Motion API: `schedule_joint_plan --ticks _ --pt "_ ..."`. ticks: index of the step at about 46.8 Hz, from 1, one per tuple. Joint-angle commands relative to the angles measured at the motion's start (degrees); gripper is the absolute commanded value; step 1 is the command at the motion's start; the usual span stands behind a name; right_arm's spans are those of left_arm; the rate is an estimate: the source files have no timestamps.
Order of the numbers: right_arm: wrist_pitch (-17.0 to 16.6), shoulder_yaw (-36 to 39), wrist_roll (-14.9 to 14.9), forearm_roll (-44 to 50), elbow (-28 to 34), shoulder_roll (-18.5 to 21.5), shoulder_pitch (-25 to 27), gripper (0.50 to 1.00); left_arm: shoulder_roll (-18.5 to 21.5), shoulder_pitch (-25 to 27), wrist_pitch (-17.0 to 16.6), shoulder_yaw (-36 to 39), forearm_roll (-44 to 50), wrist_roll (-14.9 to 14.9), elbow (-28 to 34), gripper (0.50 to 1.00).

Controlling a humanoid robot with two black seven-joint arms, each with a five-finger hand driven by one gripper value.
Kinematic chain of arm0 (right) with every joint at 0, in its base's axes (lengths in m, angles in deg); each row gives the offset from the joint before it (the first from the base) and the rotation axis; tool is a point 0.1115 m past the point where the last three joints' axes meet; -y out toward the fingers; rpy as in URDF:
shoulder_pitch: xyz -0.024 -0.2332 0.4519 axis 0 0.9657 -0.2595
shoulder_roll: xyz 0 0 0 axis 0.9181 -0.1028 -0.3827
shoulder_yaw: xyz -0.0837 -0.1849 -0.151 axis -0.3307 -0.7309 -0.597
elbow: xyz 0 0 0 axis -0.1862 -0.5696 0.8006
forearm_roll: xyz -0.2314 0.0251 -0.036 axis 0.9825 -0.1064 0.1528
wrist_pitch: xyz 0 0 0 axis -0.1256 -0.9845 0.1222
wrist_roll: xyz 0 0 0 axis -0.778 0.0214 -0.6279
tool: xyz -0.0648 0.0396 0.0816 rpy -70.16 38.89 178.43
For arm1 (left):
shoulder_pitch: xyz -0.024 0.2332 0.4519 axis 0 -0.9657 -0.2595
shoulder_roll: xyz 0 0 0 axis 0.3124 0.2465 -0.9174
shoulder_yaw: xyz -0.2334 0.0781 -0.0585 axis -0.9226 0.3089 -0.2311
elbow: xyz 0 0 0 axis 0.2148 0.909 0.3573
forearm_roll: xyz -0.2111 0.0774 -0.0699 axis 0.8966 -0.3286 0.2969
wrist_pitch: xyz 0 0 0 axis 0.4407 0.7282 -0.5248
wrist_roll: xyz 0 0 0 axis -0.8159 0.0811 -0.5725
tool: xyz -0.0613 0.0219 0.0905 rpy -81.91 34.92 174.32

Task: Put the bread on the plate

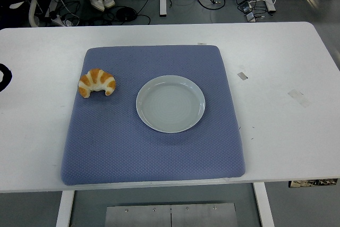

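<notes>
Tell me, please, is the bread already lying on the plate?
No, the bread lies on the blue mat to the left of the plate, which holds nothing.

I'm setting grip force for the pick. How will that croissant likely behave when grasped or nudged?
The croissant looks puffy and flaky, so probably light and easily crushed. Its curved shape lies flat on the textured blue mat, so it should neither roll nor slide much; a nudge would likely pivot it.
</notes>
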Motion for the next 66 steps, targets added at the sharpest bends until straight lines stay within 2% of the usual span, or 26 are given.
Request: schedule_joint_plan --ticks 1,66 --pt "0.0 0.0 0.0 0.0 0.0 0.0 0.0 1.000 0.0 0.1 0.0 0.0 0.0 0.0 0.0 0.989" --pt "0.0 0.0 0.0 0.0 0.0 0.0 0.0 1.000 0.0 0.5 0.0 0.3 0.2 0.0 -0.1 0.989"
